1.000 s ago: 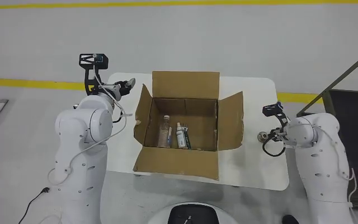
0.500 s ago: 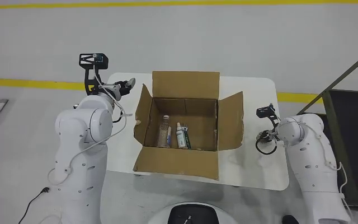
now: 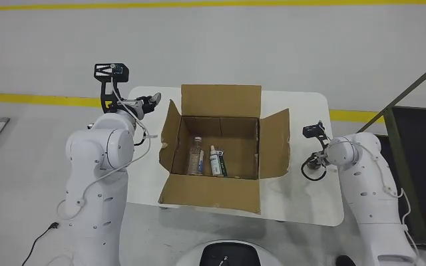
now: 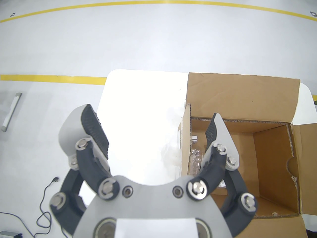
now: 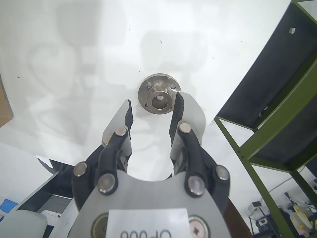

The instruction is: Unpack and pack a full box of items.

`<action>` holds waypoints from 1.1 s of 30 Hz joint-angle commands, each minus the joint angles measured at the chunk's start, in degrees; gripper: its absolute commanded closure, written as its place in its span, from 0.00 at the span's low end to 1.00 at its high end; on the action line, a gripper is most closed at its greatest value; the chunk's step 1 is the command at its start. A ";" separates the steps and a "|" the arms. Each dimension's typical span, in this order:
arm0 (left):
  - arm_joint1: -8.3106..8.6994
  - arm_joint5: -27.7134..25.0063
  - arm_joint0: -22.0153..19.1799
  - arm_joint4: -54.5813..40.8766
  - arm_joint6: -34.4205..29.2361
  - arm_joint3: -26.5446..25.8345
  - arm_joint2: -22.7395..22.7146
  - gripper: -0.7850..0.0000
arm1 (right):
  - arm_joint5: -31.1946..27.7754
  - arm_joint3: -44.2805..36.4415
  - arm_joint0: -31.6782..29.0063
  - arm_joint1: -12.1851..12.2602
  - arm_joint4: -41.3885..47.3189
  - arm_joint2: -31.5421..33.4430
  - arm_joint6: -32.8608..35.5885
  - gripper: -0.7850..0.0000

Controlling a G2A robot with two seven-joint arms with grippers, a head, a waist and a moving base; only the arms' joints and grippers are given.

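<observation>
Looking down from the top: open cardboard box [image 3: 219,149] sits mid-table [image 3: 299,199], flaps splayed, which leaves the inside reachable. A clear bottle [image 3: 195,156], a white bottle [image 3: 214,161] and 1 dark item lie on its floor. Left gripper [image 3: 148,101] hangs beside the box's left flap.

Left wrist: jaws spread wide and empty over bare table next to the box.

Right wrist: right gripper [image 5: 153,104] has its jaws apart, nothing clamped. A metal flange [image 5: 158,95] lies flat on the table at its fingertips, outside the box and probably unpacked. Green rack [image 5: 272,112] stands past the table edge.
</observation>
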 commanded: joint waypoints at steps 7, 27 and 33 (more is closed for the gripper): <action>0.00 0.00 0.00 0.00 0.00 0.00 0.00 0.00 | 1.38 2.06 0.93 0.00 -0.82 -1.78 -1.04 0.54; 0.00 0.00 0.00 0.00 0.00 0.00 0.00 0.00 | 2.64 0.47 1.37 0.79 -0.38 -1.81 -0.15 0.53; 0.00 0.00 0.00 0.00 0.00 0.00 0.00 0.00 | 2.71 -1.30 1.18 1.36 -1.12 -0.63 0.16 0.53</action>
